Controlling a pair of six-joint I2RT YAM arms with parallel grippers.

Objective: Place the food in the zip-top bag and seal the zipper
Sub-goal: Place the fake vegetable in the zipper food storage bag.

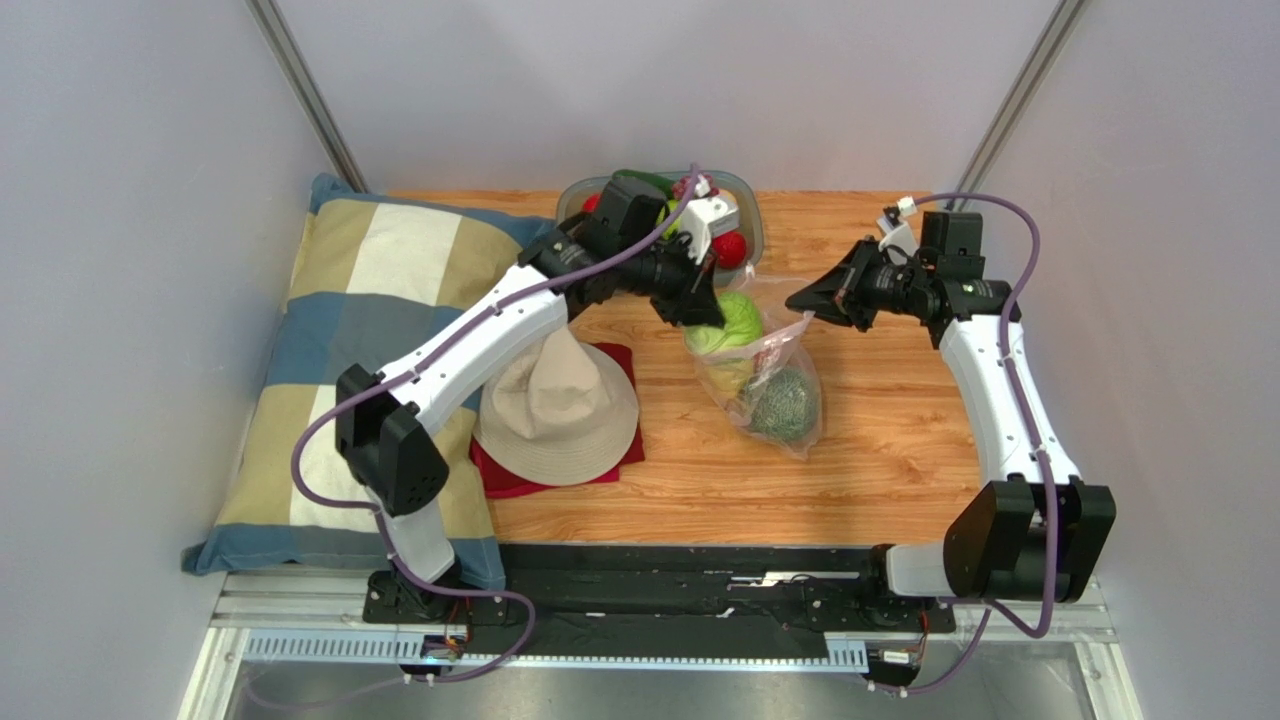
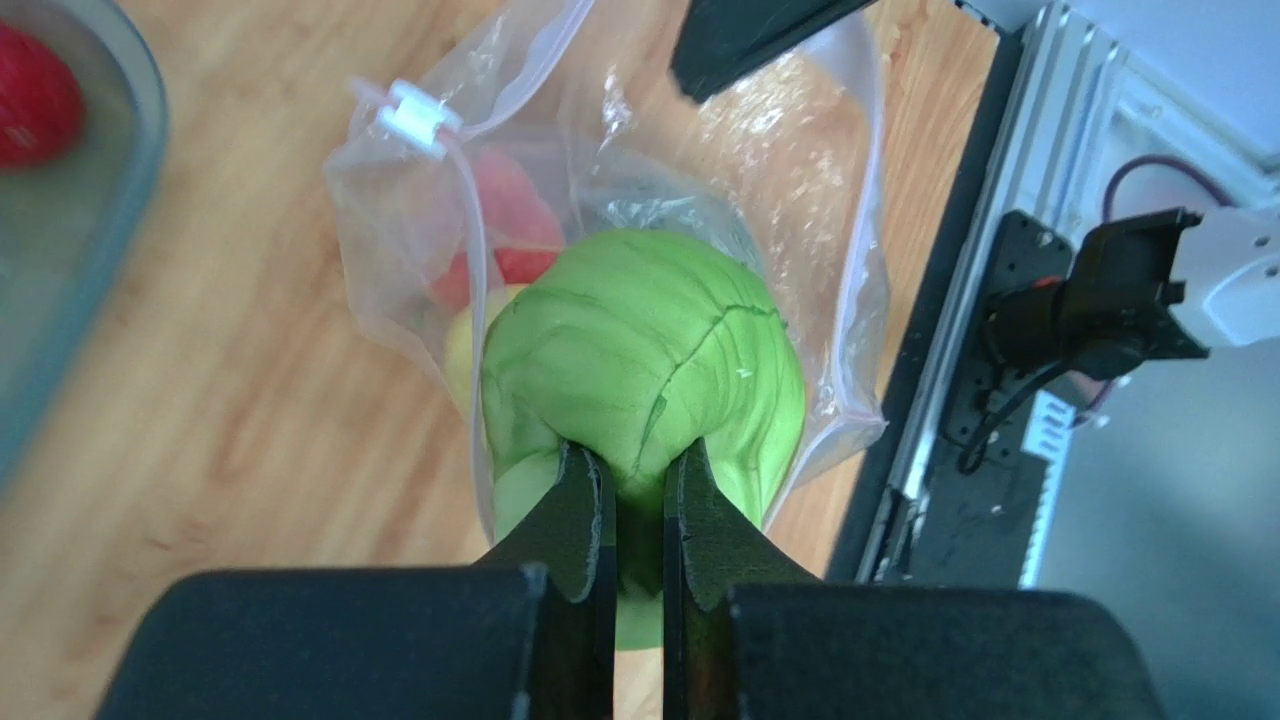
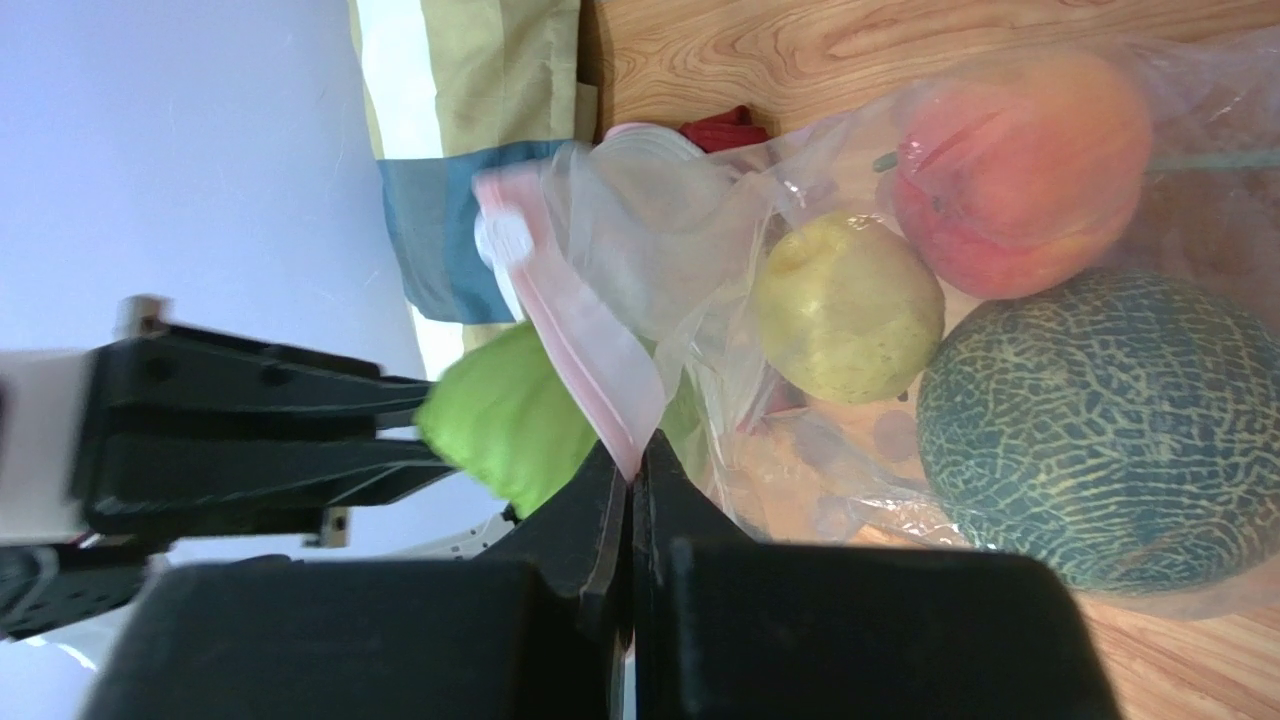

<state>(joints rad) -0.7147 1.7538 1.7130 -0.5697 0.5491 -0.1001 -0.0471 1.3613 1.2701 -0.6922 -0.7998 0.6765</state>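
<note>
The left gripper (image 2: 639,458), its jaws pinched nearly closed on a thin fold of the green cabbage (image 2: 646,360), holds it at the mouth of the zip-top bag (image 2: 842,300), which lies on the wooden table (image 1: 902,450) between the two arms. The right gripper (image 3: 631,450) is clamped flat on the bag's mouth edge at the pink zipper (image 3: 579,353), holding it up. The risk lies in the fit: the cabbage looks nearly as wide as the opening, so it could snag the rim, drag the bag, or tug the edge out of the right gripper's pinch. With so slight a hold, it could also slip and roll onto the table. Space inside is tight, with a netted melon (image 3: 1089,428), a pear (image 3: 849,308) and a peach (image 3: 1022,165) already in the bag, the last two near the mouth. Behind the bag, a grey bowl (image 1: 751,225) holds more food; a hat (image 1: 559,405) on a red cloth (image 1: 519,480) and a checked pillow (image 1: 368,300) lie to the left, apart from the bag.
</note>
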